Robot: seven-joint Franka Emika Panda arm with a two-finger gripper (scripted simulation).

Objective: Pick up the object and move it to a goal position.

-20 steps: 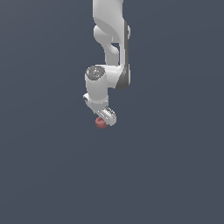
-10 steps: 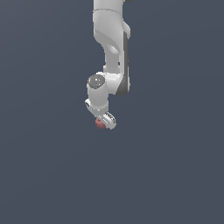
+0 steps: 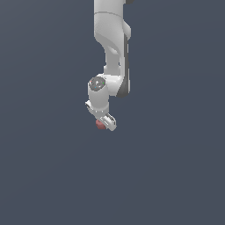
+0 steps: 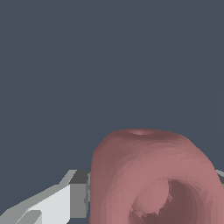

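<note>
We are finding no brand, label or readable writing anywhere; the only marking is a small dark round cap with tiny coloured specks on the arm's [image 3: 112,39] lower joint, too small to read. We are seeing a smooth, glossy white arm with a dark grey strip along one side, hanging down from the top of the exterior view against a plain, flat slate-grey backdrop. Its gripper [image 3: 105,123] is pointing downward, and the object [image 3: 100,125] is sitting right at its tip, peeking out toward the exterior view's left. In the wrist view the object [image 4: 151,175] is looming large: matte, dull red-pink, rounded, with a shallow dimple in its face. One grey-and-white finger [image 4: 72,194] is pressing against its side, so we are reading the pincer as clamped on the object
</note>
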